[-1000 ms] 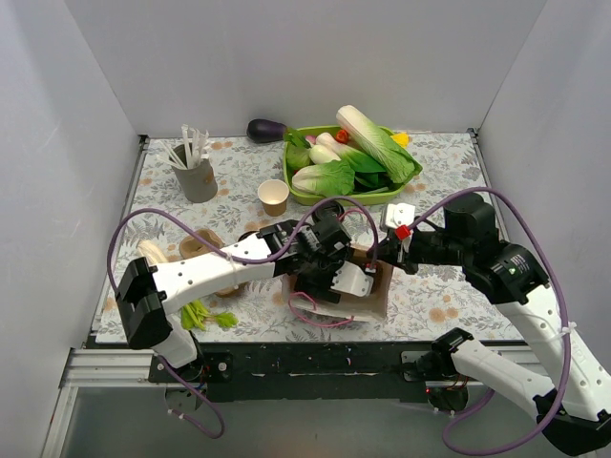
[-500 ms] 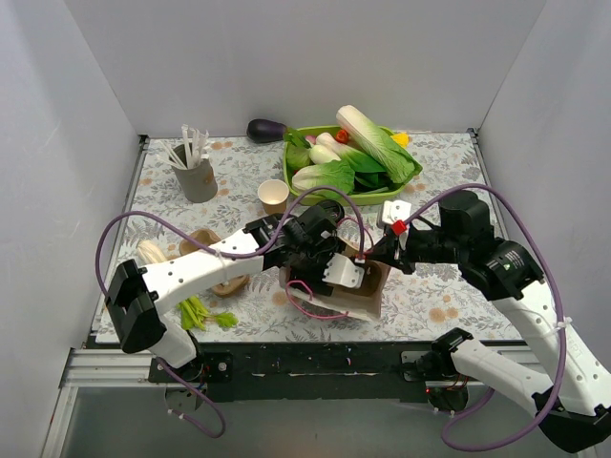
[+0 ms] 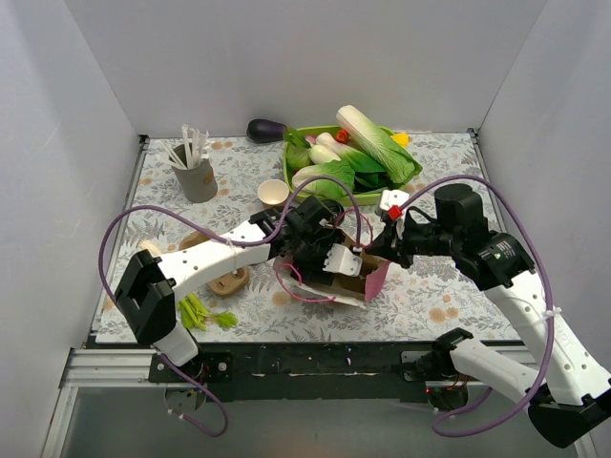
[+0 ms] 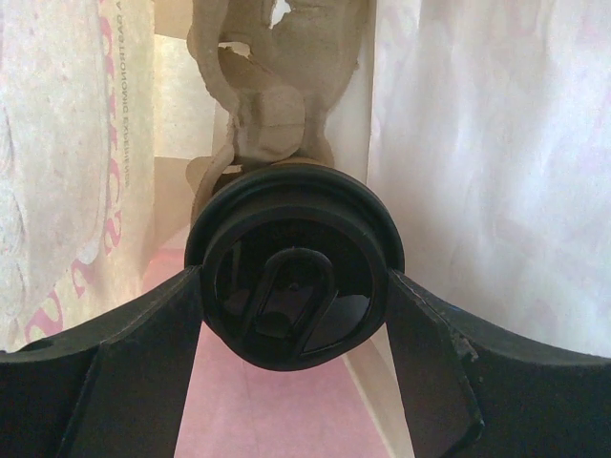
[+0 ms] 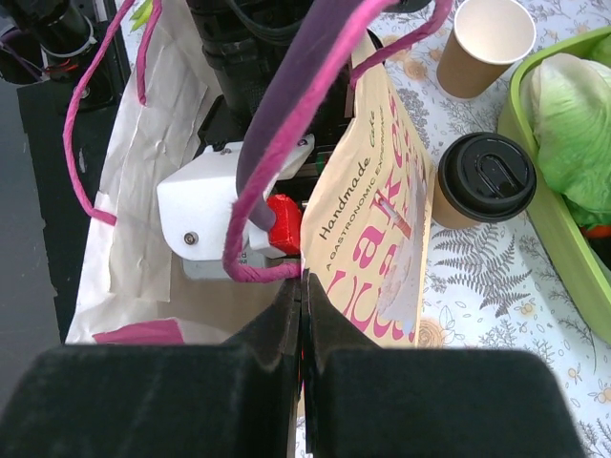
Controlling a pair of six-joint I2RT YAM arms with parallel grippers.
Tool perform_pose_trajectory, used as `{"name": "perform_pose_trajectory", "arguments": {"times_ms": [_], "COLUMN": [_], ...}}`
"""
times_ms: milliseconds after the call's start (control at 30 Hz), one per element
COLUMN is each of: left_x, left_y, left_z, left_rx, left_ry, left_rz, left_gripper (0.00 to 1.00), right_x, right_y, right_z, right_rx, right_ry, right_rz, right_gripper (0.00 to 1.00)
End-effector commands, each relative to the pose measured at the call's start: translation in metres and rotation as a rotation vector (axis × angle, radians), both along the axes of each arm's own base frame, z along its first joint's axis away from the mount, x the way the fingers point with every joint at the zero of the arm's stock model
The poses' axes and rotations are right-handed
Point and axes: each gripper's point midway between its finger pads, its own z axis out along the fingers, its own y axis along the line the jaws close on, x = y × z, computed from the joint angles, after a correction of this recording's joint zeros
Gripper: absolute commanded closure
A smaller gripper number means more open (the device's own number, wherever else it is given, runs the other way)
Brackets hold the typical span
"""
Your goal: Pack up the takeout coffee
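Clamping round glossy black-lidded cup (image 4: pixel 294 272) in left hand (image 4: pixel 294 315), inside crinkled paper bag (image 5: pixel 372 219), rough moulded-pulp tray (image 4: pixel 277 95) behind, right hand (image 5: pixel 302 315) pinched on bag wall.

Left wrist view: lidded cup (image 4: pixel 294 286) shows only its black lid, body hidden behind it; left gripper (image 4: pixel 294 298) fingers cut off at bottom edge. Top view: that gripper buried in paper bag (image 3: pixel 377 280). Right wrist view: right gripper (image 5: pixel 302 296) a dark blur at the bottom, green tray (image 5: pixel 537 210) cut by right edge
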Motion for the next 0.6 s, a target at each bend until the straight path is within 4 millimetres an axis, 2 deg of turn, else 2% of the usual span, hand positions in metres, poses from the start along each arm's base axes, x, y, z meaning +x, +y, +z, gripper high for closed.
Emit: {"name": "perform_pose_trajectory", "arguments": {"times_ms": [0,167,433,467,500,567], "left_x": [0.015,0.020,0.025,0.021,0.022,0.002], "left_y": [-0.012,-0.019,-0.027,-0.024,-0.029,-0.025], "left_z": [0.010,0.024,0.038,0.036,0.047,0.046], "left_rx": [-0.071,-0.137,-0.177,-0.158,-0.170,-0.134], "left_ry": [-0.028,-0.075,-0.090,-0.063,-0.055,0.035], "left_rz": [0.017,0.011,0.031,0.031,0.025,-0.027], "left_gripper": [1.00,1.00,1.00,1.00,1.00,1.00], "right_x": [-0.013,-0.008,-0.004,-0.004,-0.004,-0.004], "right_y": [-0.002,-0.006,-0.011,-0.011,-0.011,-0.011], "right_z": [0.000,-0.005,-0.004,-0.004,-0.003,-0.001], "right_rx": [0.023,0.025,0.014,0.007,0.002,0.004], "right_ry": [0.098,0.176,0.165,0.173,0.166,0.166], "right_rz": [0.034,0.047,0.048,0.049,0.056,0.065], "right_gripper": [0.99,0.99,0.99,0.99,0.99,0.99]}}
